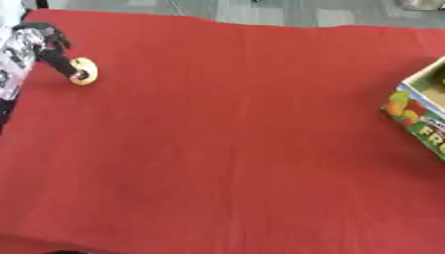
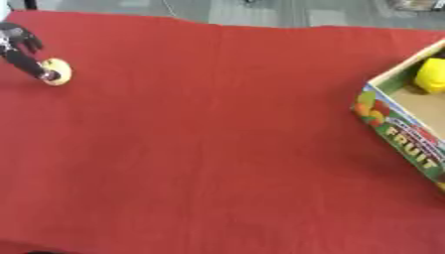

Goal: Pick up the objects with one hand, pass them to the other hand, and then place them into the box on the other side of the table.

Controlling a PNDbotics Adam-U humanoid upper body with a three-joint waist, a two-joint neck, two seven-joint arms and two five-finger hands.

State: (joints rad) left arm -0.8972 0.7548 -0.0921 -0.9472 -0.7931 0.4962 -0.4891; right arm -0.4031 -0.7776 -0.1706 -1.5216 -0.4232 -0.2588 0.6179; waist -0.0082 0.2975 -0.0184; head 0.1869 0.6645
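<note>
A small round yellow object lies on the red table at the far left. My left hand comes in from the upper left corner and touches the object's near side; its grip does not show. The cardboard box with fruit printed on its side stands at the right edge, open at the top. A yellow thing lies inside it. My right hand shows in neither view.
The red cloth covers the whole table, and its far edge meets a grey floor. A wide stretch of cloth separates the yellow object from the box. A dark shape peeks in at the bottom left edge.
</note>
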